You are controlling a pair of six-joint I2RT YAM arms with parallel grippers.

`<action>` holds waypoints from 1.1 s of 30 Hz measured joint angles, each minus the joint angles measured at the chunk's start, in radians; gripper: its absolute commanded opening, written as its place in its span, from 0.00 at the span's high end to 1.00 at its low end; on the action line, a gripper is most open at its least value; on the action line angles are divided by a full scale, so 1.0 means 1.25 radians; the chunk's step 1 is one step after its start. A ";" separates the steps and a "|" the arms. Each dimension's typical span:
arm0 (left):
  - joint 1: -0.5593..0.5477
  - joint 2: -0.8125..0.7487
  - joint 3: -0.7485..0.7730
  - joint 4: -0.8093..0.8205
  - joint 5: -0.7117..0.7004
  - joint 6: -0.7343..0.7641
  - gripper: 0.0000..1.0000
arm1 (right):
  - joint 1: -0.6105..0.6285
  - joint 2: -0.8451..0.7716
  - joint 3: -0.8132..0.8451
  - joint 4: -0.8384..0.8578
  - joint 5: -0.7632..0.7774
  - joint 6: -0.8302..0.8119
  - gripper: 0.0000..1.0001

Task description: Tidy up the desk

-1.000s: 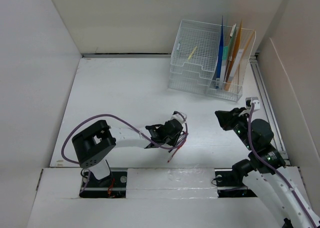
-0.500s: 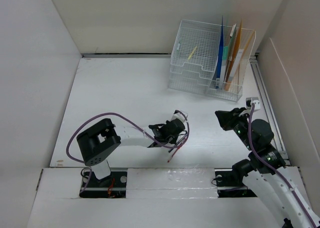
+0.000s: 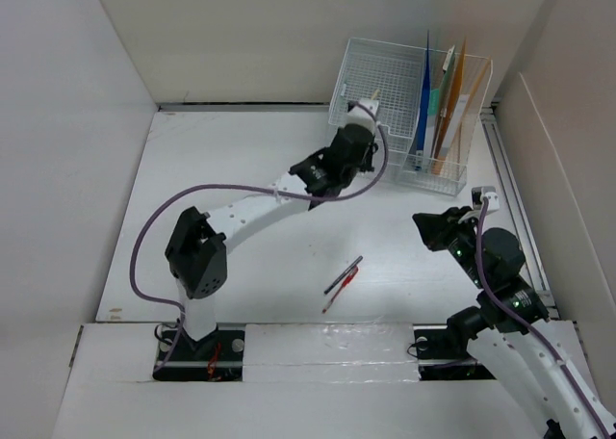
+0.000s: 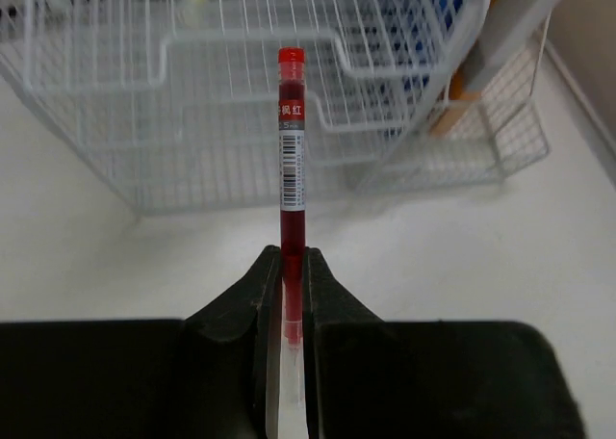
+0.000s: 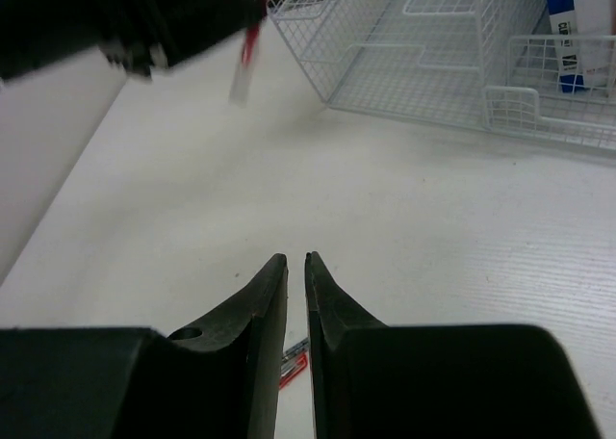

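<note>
Carrying a slim red plastic gel pen with a barcode label in the left gripper, jaws pinched tight on the lower barrel, capped end pointing ahead

Hovering just in front of the white wire-mesh file organizer with stacked trays, above the far right part of the large flat matte white desk, which spreads below both arms between white panel walls

Judged step: dropping this pen into the organizer

Lift the capped end clear of the front wire lip before pushing forward, or risk snagging the mesh and twisting the pen in the grip

Aim for the middle of a tray, not the edge, and keep the barrel roughly level so it settles flat instead of rolling out

Steer away from the upright blue and orange files in the side compartment

Release only once most of the barrel sits over the tray floor

Right gripper parked near the right edge, jaws almost together and holding nothing; leave it there, well out of the way

Still to collect near the front: a dark pen and a second red pen, lying touching
</note>
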 measured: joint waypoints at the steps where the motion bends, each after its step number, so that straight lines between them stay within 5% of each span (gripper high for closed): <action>1: 0.016 0.017 0.051 -0.003 0.009 0.006 1.00 | 0.000 0.000 0.000 0.000 0.000 0.001 0.81; 12: 0.106 0.374 0.733 -0.062 0.067 0.087 1.00 | 0.004 0.034 0.000 0.001 -0.010 0.002 0.82; 23: 0.204 0.463 0.756 -0.002 0.132 0.091 0.89 | 0.007 0.034 0.000 0.002 -0.025 0.002 0.82; 33: 0.199 0.495 0.780 0.072 0.126 0.125 0.79 | 0.007 0.019 -0.008 0.006 -0.030 0.002 0.82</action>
